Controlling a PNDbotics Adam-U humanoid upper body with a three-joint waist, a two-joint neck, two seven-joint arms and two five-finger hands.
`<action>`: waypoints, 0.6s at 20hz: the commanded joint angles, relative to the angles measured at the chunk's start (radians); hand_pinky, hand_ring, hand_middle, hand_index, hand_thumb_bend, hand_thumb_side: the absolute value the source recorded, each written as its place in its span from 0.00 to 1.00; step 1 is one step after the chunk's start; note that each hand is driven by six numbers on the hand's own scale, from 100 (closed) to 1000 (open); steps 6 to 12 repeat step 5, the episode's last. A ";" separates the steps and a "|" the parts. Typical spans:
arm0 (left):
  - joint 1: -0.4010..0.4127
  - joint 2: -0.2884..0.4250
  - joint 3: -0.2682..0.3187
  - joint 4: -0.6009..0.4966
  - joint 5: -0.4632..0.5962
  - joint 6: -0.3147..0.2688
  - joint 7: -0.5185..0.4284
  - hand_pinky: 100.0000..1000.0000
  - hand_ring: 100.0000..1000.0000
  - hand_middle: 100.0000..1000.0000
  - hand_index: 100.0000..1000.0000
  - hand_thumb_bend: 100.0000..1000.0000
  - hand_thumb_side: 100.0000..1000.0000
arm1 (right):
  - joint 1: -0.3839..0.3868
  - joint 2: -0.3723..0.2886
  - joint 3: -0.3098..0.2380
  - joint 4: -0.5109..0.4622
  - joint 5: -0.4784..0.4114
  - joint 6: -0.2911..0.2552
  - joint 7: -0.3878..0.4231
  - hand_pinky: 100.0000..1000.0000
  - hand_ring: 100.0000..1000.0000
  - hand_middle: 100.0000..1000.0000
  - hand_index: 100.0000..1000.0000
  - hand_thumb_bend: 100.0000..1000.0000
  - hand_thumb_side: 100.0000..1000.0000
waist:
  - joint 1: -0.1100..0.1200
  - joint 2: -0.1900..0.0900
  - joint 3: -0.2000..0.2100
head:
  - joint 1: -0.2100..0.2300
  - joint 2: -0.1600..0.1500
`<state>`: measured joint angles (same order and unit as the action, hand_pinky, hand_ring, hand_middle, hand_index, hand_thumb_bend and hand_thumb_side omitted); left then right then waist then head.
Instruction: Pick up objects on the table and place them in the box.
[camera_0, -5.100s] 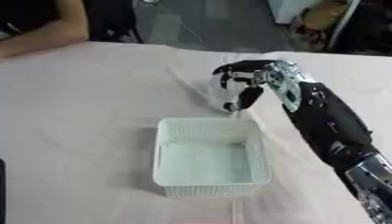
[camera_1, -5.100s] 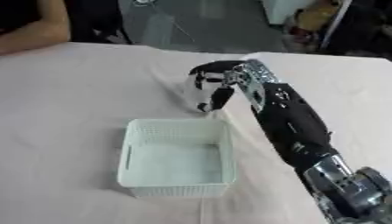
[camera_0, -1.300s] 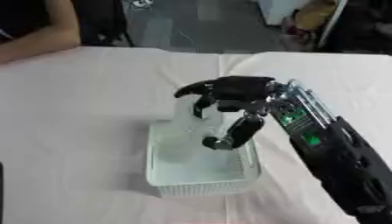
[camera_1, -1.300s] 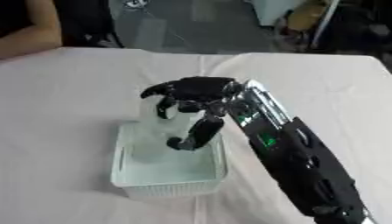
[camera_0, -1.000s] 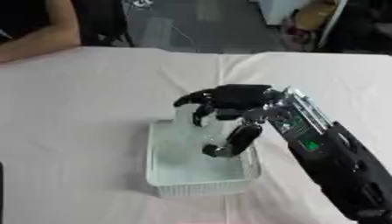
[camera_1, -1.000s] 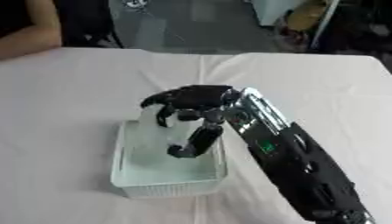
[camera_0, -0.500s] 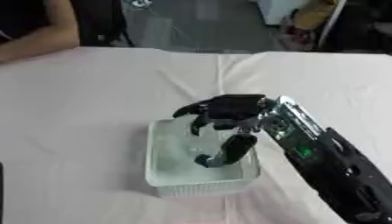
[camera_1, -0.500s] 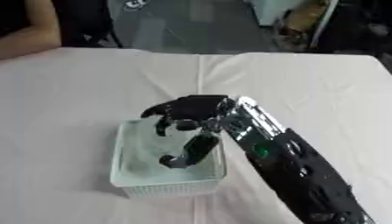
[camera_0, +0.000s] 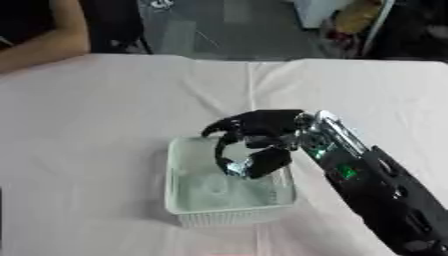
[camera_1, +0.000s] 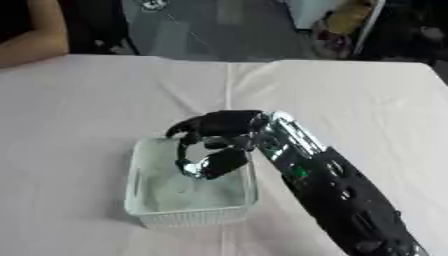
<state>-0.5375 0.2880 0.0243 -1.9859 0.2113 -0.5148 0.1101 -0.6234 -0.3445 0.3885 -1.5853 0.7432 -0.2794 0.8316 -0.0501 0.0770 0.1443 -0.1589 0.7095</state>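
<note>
1. While the right hand (camera_0: 255, 145) hangs over the white box (camera_0: 194, 212), its fingers are curled downward and its thumb bends in beneath them, so it reads as closed into a claw that reaches down over the box's right half.
2. Something pale and shiny (camera_1: 199, 165) shows between the curled fingers and thumb, over the box; whether it is a held object or only a bright part of the hand cannot be told, so what the hand pinches, if anything, stays uncertain.
3. No other object can be made out on the desk (camera_0: 96, 125), which is covered in a pale cloth; the box floor looks pale and its contents are too faint to name.
4. As for the box itself, it sits near the middle of the desk, with the right arm (camera_1: 341, 200) coming in from the lower right and crossing its right rim.
5. By the look of it, the step in hand is the placing: the hand is already above the walls, so the carry appears done.
6. The next move would call for the hand to rise straight up clear of the right rim without dragging the box.
7. Nothing of the left hand shows in either view.
</note>
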 joint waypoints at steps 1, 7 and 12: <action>-0.008 0.019 0.001 -0.014 0.001 0.000 -0.002 0.65 0.67 0.70 0.86 0.47 0.87 | -0.021 -0.018 -0.020 -0.033 -0.013 -0.056 0.075 0.96 1.00 1.00 0.70 0.00 1.00 | 0.007 -0.017 -0.002 | -0.001 -0.001; -0.008 0.019 0.001 -0.014 0.001 0.000 -0.002 0.65 0.67 0.70 0.86 0.47 0.87 | -0.022 -0.018 -0.028 -0.045 -0.018 -0.039 0.075 0.97 1.00 1.00 0.70 0.00 1.00 | 0.007 -0.017 -0.002 | -0.002 -0.001; -0.008 0.019 0.001 -0.014 0.001 0.000 -0.002 0.65 0.67 0.70 0.86 0.47 0.87 | -0.022 -0.018 -0.028 -0.045 -0.018 -0.039 0.075 0.97 1.00 1.00 0.70 0.00 1.00 | 0.007 -0.017 -0.002 | -0.002 -0.001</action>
